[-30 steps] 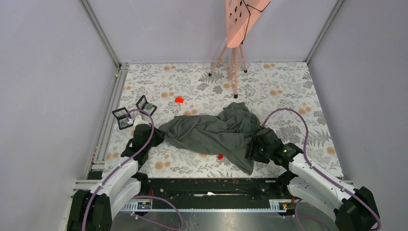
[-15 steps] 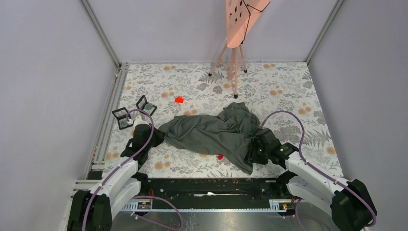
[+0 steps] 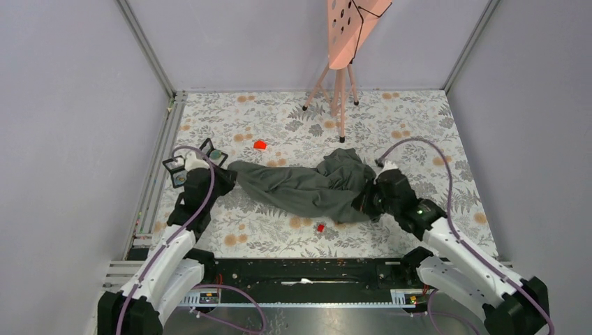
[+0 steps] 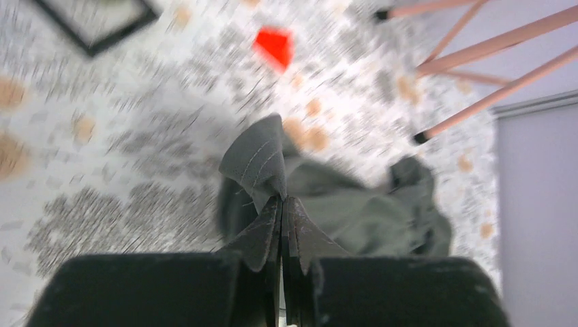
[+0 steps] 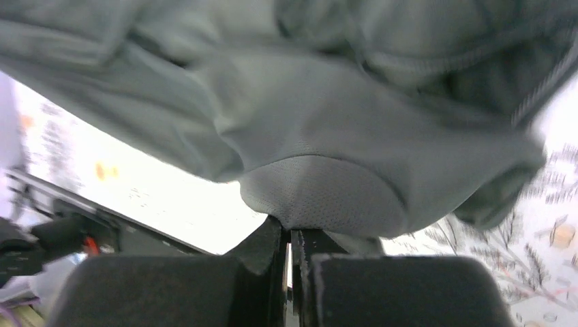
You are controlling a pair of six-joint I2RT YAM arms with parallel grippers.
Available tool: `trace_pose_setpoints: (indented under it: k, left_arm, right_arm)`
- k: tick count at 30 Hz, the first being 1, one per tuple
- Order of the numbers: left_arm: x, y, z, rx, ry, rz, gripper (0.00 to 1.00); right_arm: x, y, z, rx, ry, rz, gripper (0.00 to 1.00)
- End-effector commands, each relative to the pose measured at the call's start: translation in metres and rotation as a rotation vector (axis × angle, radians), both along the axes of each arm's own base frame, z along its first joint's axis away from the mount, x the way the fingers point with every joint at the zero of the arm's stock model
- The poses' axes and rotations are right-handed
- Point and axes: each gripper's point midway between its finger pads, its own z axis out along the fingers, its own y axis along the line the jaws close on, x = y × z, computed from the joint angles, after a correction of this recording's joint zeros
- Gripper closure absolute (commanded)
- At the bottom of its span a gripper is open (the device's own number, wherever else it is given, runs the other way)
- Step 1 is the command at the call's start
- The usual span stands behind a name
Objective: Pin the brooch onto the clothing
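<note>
The clothing [image 3: 307, 187], a dark grey T-shirt, lies bunched and stretched sideways across the middle of the floral table. My left gripper [image 3: 227, 176] is shut on its left end; in the left wrist view a fold of fabric [image 4: 262, 160] sticks up from the closed tips [image 4: 281, 199]. My right gripper [image 3: 366, 202] is shut on the right end, with a bulge of cloth [image 5: 327, 194] over the pinched tips [image 5: 290, 230]. Two small red pieces, one behind the shirt [image 3: 260, 144] and one in front [image 3: 320, 227], lie on the table; I cannot tell whether either is the brooch.
Two small black-framed boxes [image 3: 178, 169] [image 3: 213, 151] sit by the left arm. A pink stand on thin legs [image 3: 341, 105] rises at the back centre. Grey walls close in the table; a black rail [image 3: 300, 272] runs along the near edge.
The right gripper has closed on the shirt's right end. Both arms have moved away from the near edge, drawing the shirt into a narrower band and pulling its near flap back from the front red piece.
</note>
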Motion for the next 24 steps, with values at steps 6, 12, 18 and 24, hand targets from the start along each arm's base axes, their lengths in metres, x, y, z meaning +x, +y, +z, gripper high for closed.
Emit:
trace_pose_setpoints:
  k: [6, 12, 18, 24]
  left_arm:
    - [0.037, -0.009, 0.225, 0.115, -0.518, -0.102, 1.0]
    - [0.019, -0.025, 0.359, 0.225, -0.819, -0.234, 1.0]
    - [-0.028, -0.033, 0.46, 0.243, -1.019, -0.317, 1.0]
    - [-0.071, -0.035, 0.5, 0.198, -1.093, -0.364, 1.0]
  right_arm:
    - [0.072, -0.031, 0.241, -0.019, -0.744, -0.123, 1.0]
    - [0.063, -0.05, 0.375, -0.066, -1.03, -0.11, 1.0]
    - [0.01, -0.071, 0.478, -0.028, -1.286, -0.059, 1.0]
    - [-0.034, -0.092, 0.52, 0.027, -1.396, -0.062, 1.0]
